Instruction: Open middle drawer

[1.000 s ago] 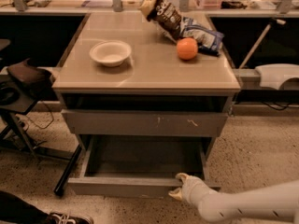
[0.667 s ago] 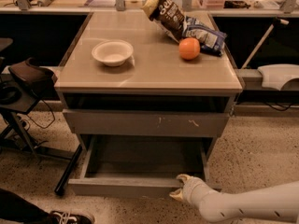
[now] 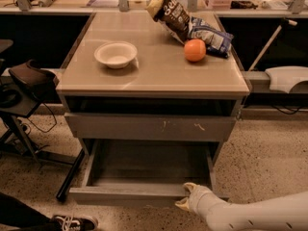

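Little has visibly moved since the earlier frames: the gripper (image 3: 186, 196) sits at the same spot on the drawer front, and the drawer is out slightly further.

At the far left, one sneaker (image 3: 72, 221) lies on the speckled floor. On the cabinet top (image 3: 159, 76) there is one white bowl (image 3: 115, 54) left of centre. Toward the back right lie two snack bags, a dark one (image 3: 174, 12) propped up and a blue-and-white one (image 3: 211, 36) lying flat. One orange (image 3: 195, 50) rests just in front of them.

Two drawer fronts show below the top. The upper front (image 3: 149, 127) bears white scratch marks. Beneath it is the middle drawer (image 3: 125, 195), pulled well out toward the camera with its shallow grey tray open upward. Its plain front faces the camera, and the front's long axis runs left to right across the view.

The single gripper is at the right end of that front, against its top edge. Whether it clasps the panel or merely rests on it cannot be told. The white arm (image 3: 260, 215) reaches in from the lower right corner.
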